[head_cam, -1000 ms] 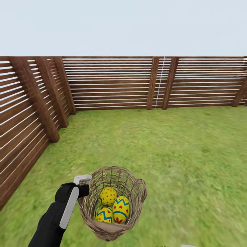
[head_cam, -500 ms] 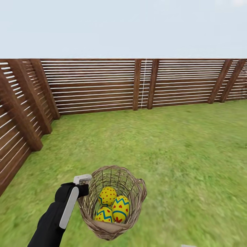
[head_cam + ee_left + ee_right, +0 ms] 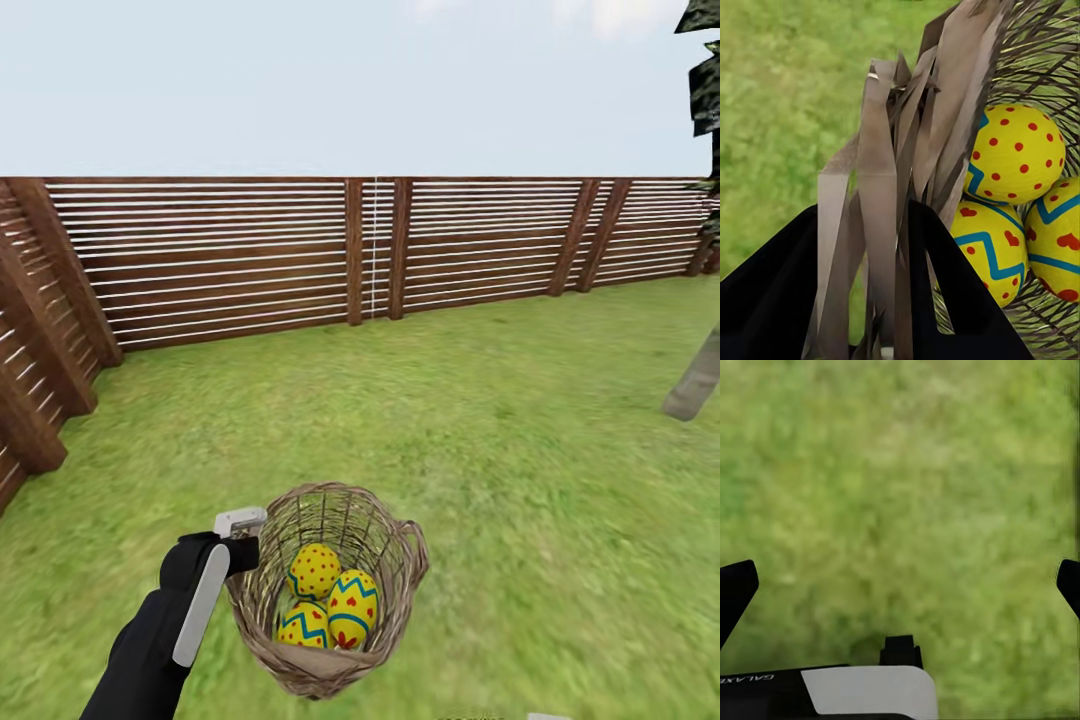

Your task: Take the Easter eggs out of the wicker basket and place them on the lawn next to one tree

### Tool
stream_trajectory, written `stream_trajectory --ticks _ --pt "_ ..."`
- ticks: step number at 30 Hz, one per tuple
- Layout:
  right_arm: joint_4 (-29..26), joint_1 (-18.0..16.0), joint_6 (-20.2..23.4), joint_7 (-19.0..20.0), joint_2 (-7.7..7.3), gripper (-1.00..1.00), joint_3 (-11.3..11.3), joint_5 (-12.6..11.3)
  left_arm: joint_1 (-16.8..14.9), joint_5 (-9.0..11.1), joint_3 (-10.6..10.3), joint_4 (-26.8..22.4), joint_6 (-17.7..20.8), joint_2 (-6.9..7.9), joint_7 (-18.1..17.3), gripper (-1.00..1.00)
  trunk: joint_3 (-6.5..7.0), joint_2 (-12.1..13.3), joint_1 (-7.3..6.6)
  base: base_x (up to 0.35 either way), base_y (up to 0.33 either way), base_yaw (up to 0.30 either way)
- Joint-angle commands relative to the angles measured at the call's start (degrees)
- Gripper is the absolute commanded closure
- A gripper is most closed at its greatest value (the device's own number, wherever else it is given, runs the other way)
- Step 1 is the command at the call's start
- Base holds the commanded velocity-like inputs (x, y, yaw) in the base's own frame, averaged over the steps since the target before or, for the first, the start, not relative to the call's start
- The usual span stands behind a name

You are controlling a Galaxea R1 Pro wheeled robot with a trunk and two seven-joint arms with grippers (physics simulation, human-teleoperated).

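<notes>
The left hand [image 3: 240,535] is at the rim of the basket [image 3: 400,560], on its left side, with the black arm [image 3: 150,640] reaching up from the lower left. The fingers are closed on the wicker. The basket sits low in the middle, over the lawn [image 3: 500,400]. Three eggs [image 3: 330,600] lie inside it, touching one another: one with red dots behind, two with blue zigzags in front. A slatted brown fence [image 3: 220,260] runs across the far side and turns a corner at the left. At the right edge stand a grey trunk [image 3: 695,380] and dark leaves [image 3: 705,70] above it.
</notes>
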Motion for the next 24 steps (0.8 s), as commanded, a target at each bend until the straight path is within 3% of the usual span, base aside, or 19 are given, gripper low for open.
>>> stream_trajectory --ticks 1,24 --pt "0.1 -0.1 -0.2 0.1 -0.02 -1.0 -0.5 0.6 0.0 1.1 0.0 -0.1 0.0 -0.01 0.6 1.0 -0.01 0.0 0.01 0.0 0.0 -0.28" --pt "0.1 -0.1 -0.2 0.1 -0.02 -1.0 -0.5 0.6 0.0 1.1 0.0 0.1 0.0 -0.07 0.5 1.0 1.19 0.0 0.01 0.0 0.0 -0.28"
